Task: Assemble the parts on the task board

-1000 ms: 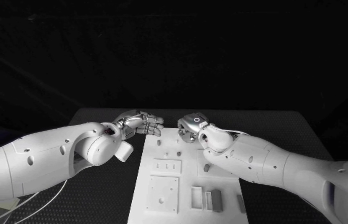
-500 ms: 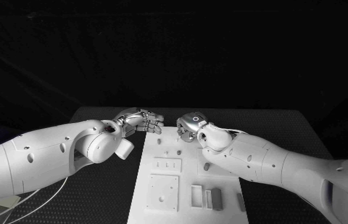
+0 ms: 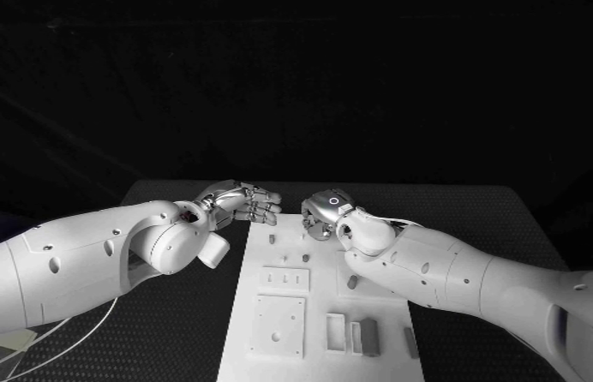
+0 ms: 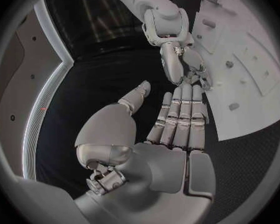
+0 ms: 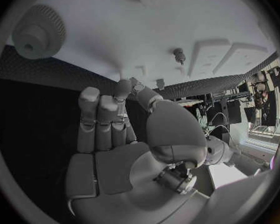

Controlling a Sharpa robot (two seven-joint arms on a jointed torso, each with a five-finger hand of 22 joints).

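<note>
The white task board [image 3: 316, 307] lies lengthwise in the middle of the table. My left hand [image 3: 243, 202] hovers at its far left corner, fingers straight and side by side, thumb apart, palm empty [image 4: 171, 129]. My right hand [image 3: 321, 211] is at the board's far end, fingers close together and the thumb tip near a fingertip [image 5: 135, 88], most likely closed on a part. The right hand [image 4: 185, 64] shows beyond the left fingertips. Grey parts [image 3: 368, 339] stand near the board's near edge. A round toothed part [image 5: 35, 31] and a small peg [image 5: 179, 56] sit on the board.
A raised square plate [image 3: 277, 325] and a smaller slotted block [image 3: 284, 279] sit on the board's left half. A narrow grey piece [image 3: 410, 342] lies by the right edge. Black table [image 3: 173, 331] surrounds the board. A white cable [image 3: 56, 348] runs beneath my left arm.
My left hand has stayed in place and its fingers are open as before. The right hand and the parts have stayed put.
</note>
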